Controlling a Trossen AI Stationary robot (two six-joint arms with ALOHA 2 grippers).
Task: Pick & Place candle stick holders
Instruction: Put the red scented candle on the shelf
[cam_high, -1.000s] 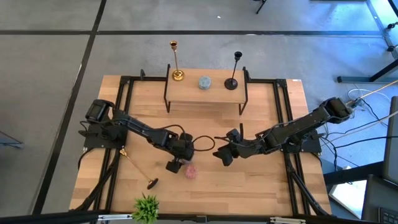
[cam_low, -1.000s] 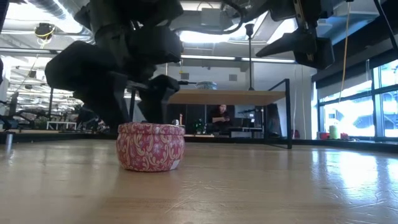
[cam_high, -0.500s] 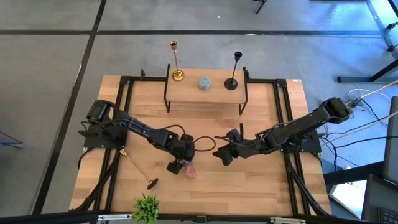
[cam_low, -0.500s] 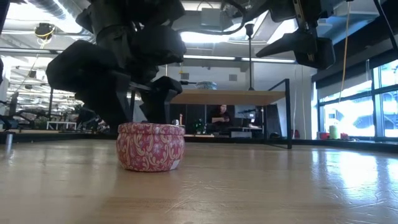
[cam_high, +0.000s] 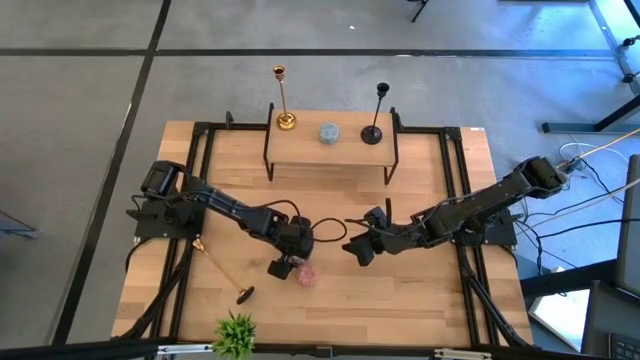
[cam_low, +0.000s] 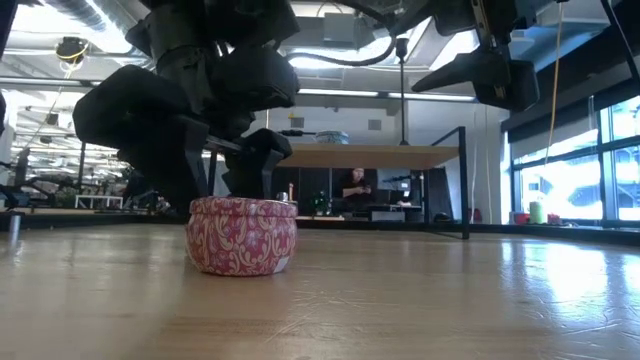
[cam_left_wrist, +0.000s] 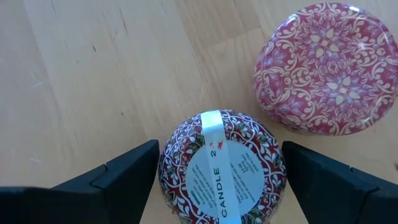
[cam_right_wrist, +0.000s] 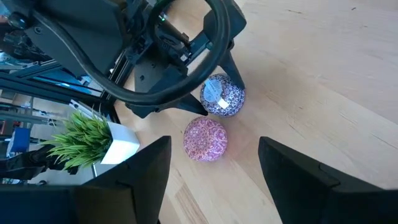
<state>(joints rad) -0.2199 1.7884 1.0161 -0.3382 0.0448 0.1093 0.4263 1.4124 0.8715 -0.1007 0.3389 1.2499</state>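
Note:
One gold candle stick holder (cam_high: 283, 100) and a black one (cam_high: 377, 113) stand upright on their round bases on the raised shelf (cam_high: 345, 150) at the table's far side. A third, gold, lies flat on the table at the near left (cam_high: 220, 268). My left gripper (cam_high: 283, 266) is near the table's middle, shut on a patterned candle tin (cam_left_wrist: 222, 165) with a white label. A pink patterned tin (cam_high: 308, 276) sits on the table right beside it. My right gripper (cam_high: 352, 250) hangs open with nothing in it, to the right of both tins and above the table. My left gripper pinches the candle tin's round side wall (cam_left_wrist: 168, 167) between its two fingers, one on each opposite side. The fingers slant down from the table's far left. The labelled flat face (cam_left_wrist: 219, 180) is turned up toward the wrist. Whether the tin rests on the table cannot be told.
A grey tin (cam_high: 328, 132) sits on the shelf between the two upright holders. A potted green plant (cam_high: 236, 335) stands at the near edge. Black frame rails (cam_high: 455, 190) run along both sides of the table. Bare wood lies near right.

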